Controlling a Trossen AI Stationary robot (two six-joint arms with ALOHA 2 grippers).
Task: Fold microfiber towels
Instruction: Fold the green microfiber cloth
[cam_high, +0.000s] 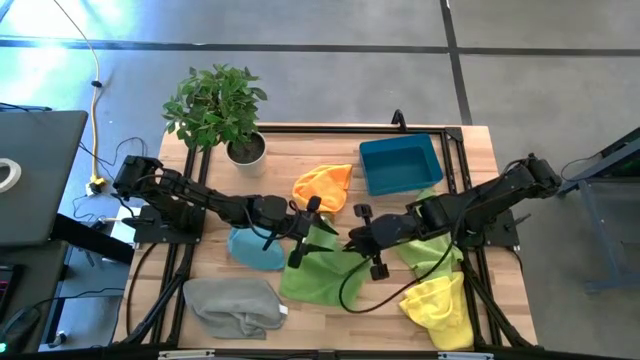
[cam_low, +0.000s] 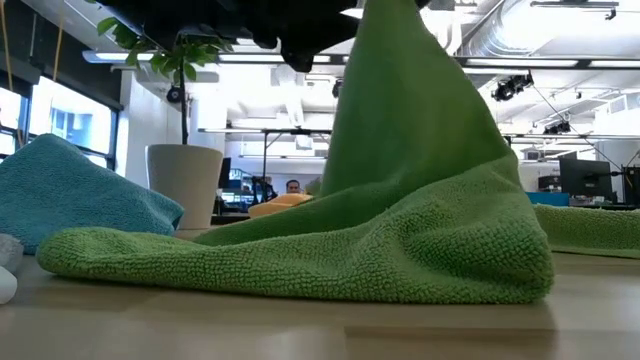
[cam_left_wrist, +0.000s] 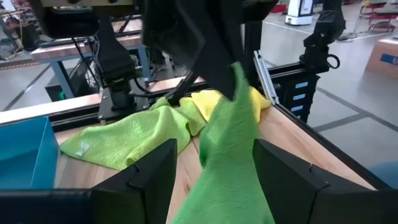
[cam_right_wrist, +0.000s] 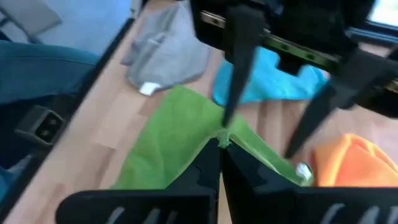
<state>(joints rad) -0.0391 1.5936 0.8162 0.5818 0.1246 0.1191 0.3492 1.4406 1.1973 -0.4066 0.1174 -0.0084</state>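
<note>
A green towel (cam_high: 318, 272) lies at the table's middle, with one part drawn up into a peak (cam_low: 400, 120). My right gripper (cam_high: 346, 242) is shut on that peak (cam_right_wrist: 219, 149). My left gripper (cam_high: 305, 232) is open, and its two fingers (cam_left_wrist: 149, 177) stand on either side of the raised green cloth (cam_left_wrist: 230, 155); I cannot tell whether they touch it. The light blue towel (cam_high: 255, 248), orange towel (cam_high: 325, 185), grey towel (cam_high: 232, 305), lime green towel (cam_high: 430, 245) and yellow towel (cam_high: 440, 310) lie crumpled around it. My right gripper pinches the green towel's raised peak (cam_right_wrist: 225, 138) between its two shut fingers, coming from the table's right side. I cannot tell whether it holds one layer or several. The cloth slopes down from the fingers like a tent, and its lower edge (cam_low: 300, 265) lies on the table.
A blue plastic bin (cam_high: 400, 165) stands at the far right of the table and a potted plant (cam_high: 215, 105) at the far left. Black frame rails (cam_high: 470, 180) run along the table's sides. Bare wood shows at the near middle (cam_high: 340, 325).
</note>
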